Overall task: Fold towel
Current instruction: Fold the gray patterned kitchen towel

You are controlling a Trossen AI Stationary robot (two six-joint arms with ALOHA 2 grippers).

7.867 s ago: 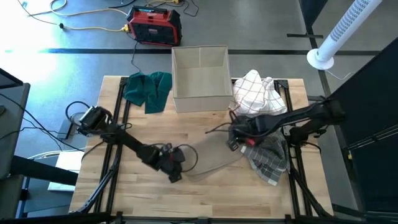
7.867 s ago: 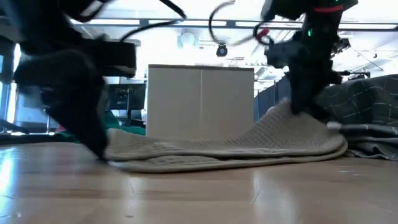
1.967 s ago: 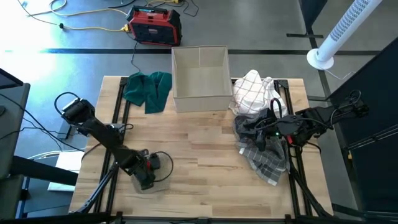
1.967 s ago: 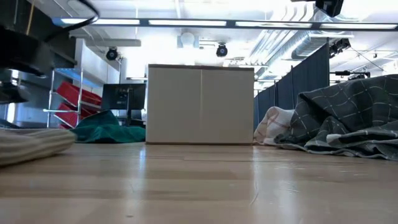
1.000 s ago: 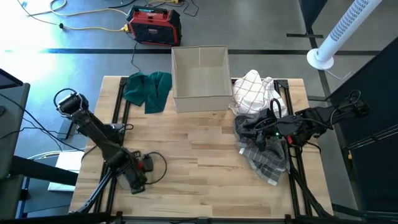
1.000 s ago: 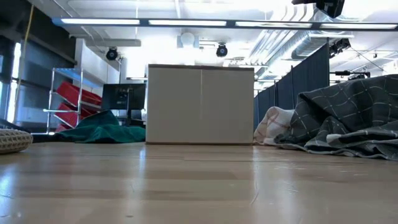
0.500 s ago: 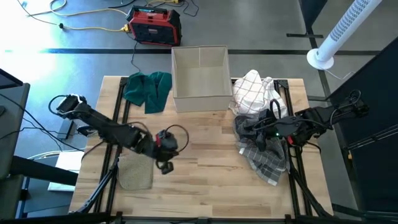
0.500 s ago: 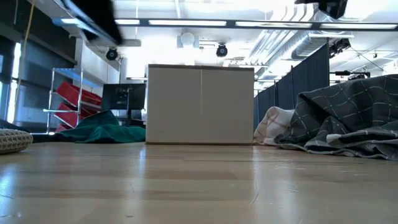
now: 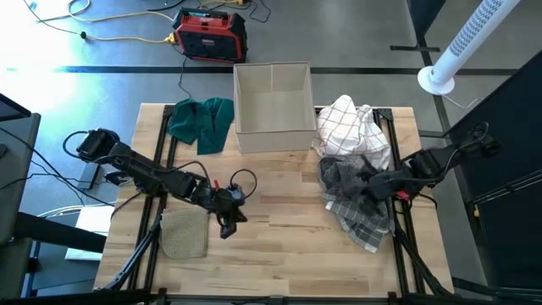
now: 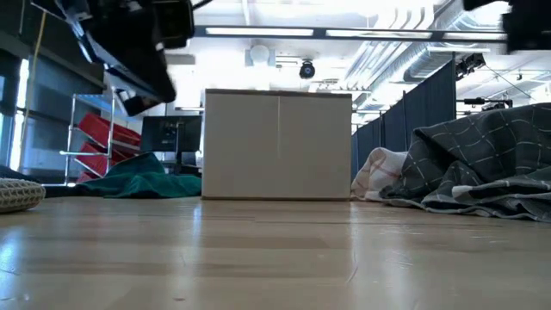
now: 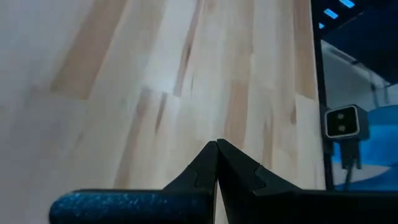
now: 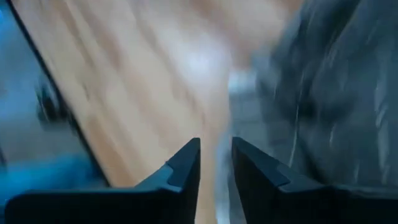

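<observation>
Left tool (image 9: 227, 222) pinched closed, empty, right tool (image 9: 362, 180) slightly parted above blurred grey towel (image 9: 360, 212)

Folded beige waffle-weave towel (image 9: 185, 234); teal crumpled cloth (image 9: 201, 122); white cloth with red check lines (image 9: 349, 124); dark grey cloth with pale grid (image 9: 360, 207); pale wood-plank surface (image 9: 279, 254); beige open box (image 9: 273, 107).

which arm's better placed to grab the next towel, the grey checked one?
Right. The right gripper hovers directly over the grey checked towel, fingers slightly apart. The left gripper is shut and empty, across the table beside the folded beige towel.
</observation>
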